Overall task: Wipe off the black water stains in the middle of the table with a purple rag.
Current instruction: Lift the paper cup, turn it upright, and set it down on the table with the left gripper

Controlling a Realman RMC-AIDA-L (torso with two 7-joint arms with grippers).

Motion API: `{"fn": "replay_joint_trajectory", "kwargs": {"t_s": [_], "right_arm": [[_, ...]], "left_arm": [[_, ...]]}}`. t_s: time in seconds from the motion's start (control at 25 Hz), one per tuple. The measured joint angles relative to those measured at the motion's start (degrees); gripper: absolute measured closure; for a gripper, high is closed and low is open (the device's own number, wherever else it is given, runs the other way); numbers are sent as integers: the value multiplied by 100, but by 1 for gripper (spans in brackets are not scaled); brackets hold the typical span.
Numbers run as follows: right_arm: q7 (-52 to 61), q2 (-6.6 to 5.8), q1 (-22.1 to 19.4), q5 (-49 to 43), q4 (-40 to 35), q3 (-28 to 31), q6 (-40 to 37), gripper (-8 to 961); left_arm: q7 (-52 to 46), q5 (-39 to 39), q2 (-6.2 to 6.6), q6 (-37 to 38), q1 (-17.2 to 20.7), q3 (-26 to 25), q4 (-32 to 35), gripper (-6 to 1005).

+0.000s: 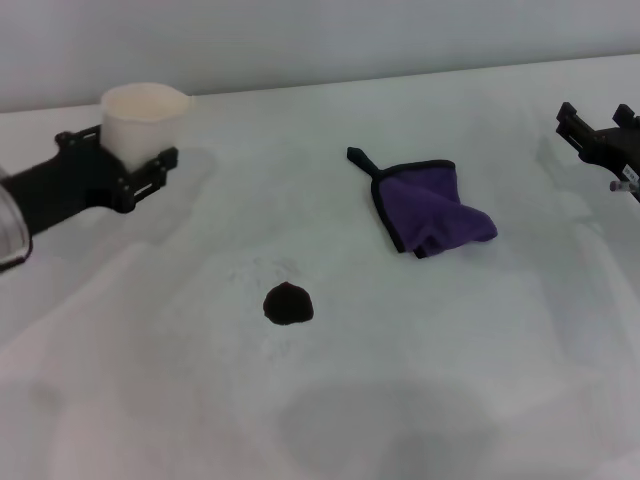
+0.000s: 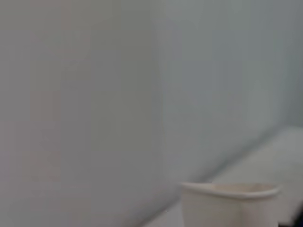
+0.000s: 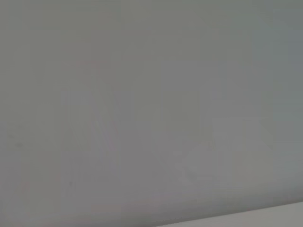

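My left gripper clasps the paper cup, far left; right gripper far right, open and empty; stain mid-table.

Table near edge: bare | middle: black water stains, bare surface all round | toward far edge, right of middle: purple rag | far left corner: paper cup inside left gripper

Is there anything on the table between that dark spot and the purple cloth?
No. In the head view, only bare white table lies between the black water stains and the purple rag; they lie apart.
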Motion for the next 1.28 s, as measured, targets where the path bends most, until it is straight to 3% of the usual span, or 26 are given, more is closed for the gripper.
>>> {"fn": "replay_joint_trajectory", "kwargs": {"t_s": [0.24,0.52,0.72,1.0,1.28], "right_arm": [[0,0,16,-11,-3,-36,0,82],[0,6,50,-11,2,-69,1,83],[0,9,52,-11,41,-71,2,83],[0,9,28,-19,110,-70,35,83],[0,9,38,-20,130,-71,26,83]], "left_arm": [[1241,-2091,-10,-454,993,-7,1300,470],[2825,-3201,-60,-947,1608,-11,2438,480],[3791,-3558,-79,-1268,1759,-10,2897,484],[3841,-3597,-74,-1815,1721,-11,2919,485],[3869,-3604,-69,-1859,1738,-13,2906,484]]}}
